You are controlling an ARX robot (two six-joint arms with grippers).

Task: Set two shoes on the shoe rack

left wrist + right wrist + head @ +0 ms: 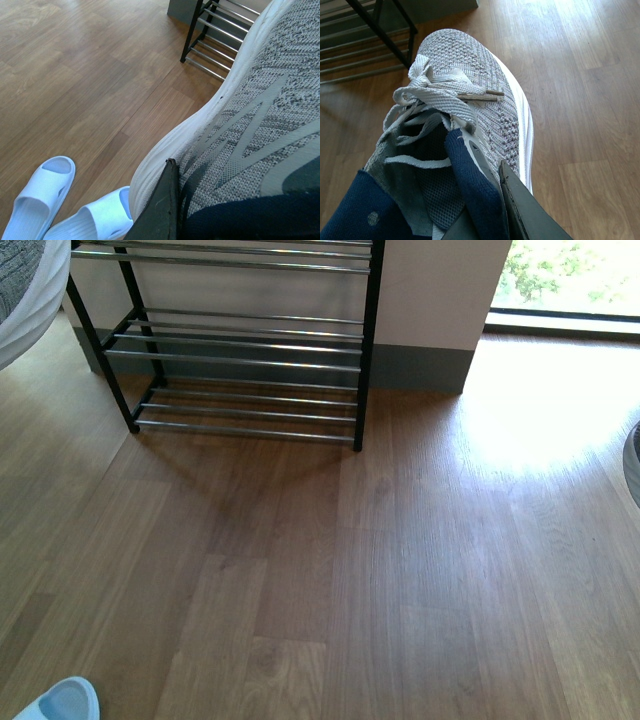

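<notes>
Grey knit sneaker with a thick white sole (260, 115) fills the left wrist view, its dark zigzag side mark close to the lens. One black finger (162, 210) of the left gripper (170, 195) presses against the knit just beside the navy collar. The other finger is hidden, so the pinch on the shoe shows from one side only. In the front view this sneaker hangs clear of the floor at 10 o'clock, near the black metal shoe rack with thin chrome bars (366, 360), which stands against the white wall at 12 o'clock.

The second grey knit sneaker, with pale laces and a navy collar lining (470, 100), is pinched the same way by the right gripper (520, 210): one dark finger lies along its side at the collar, the other is out of sight. Its toe points towards the rack's foot. Neither shoe touches the rack.

A pale blue plastic slide sandal (60, 702) lies on the brown wood-plank floor (350, 570) at 7 o'clock; the left wrist view shows its mate just beside it. Sunlight falls through a window (570, 275) at 1 o'clock.
</notes>
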